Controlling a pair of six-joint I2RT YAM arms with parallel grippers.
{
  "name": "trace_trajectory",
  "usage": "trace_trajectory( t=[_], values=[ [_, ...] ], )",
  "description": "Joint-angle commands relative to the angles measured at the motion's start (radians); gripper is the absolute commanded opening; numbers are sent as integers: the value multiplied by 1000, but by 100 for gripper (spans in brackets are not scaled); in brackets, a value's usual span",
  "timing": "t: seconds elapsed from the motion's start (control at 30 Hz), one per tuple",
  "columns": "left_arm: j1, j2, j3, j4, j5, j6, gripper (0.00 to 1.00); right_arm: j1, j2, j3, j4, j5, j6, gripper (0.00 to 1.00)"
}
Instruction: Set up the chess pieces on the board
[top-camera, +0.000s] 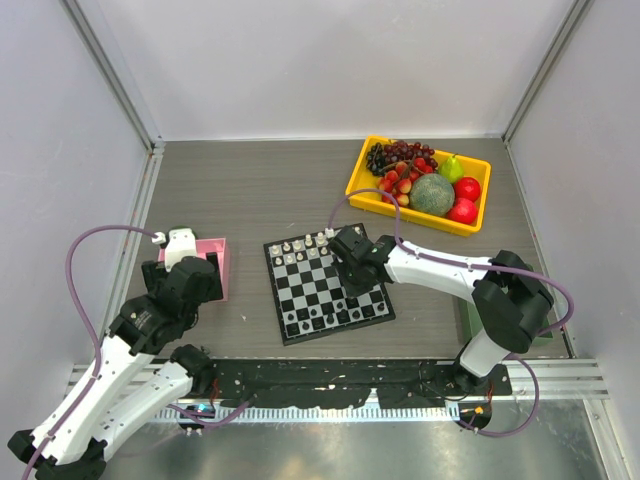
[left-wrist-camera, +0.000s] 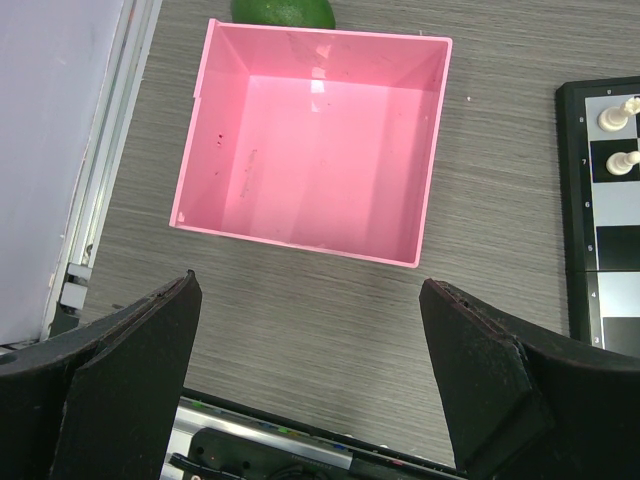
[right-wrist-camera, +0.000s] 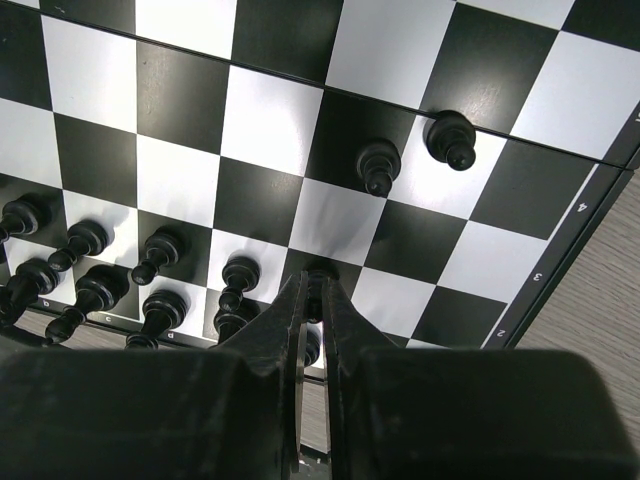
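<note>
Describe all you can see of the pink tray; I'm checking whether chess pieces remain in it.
The pink square plastic tray is an open-topped box with upright walls and a glossy floor, empty but for a few dark specks on one wall. It sits flat on the grey wood-grain table, left of the black-and-white chessboard, apart from it. A green rounded object lies beyond its far rim; contact unclear.
</note>
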Motion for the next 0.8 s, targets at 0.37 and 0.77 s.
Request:
trace_trajectory(
  t=[0.37,0.77],
  values=[
    [0,4,17,18,-9,-12,99,27,-2,-9,18,1,16,11],
    [4,8,17,18,-7,-9,99,26,-5,-13,3,33,18,11]
  ],
)
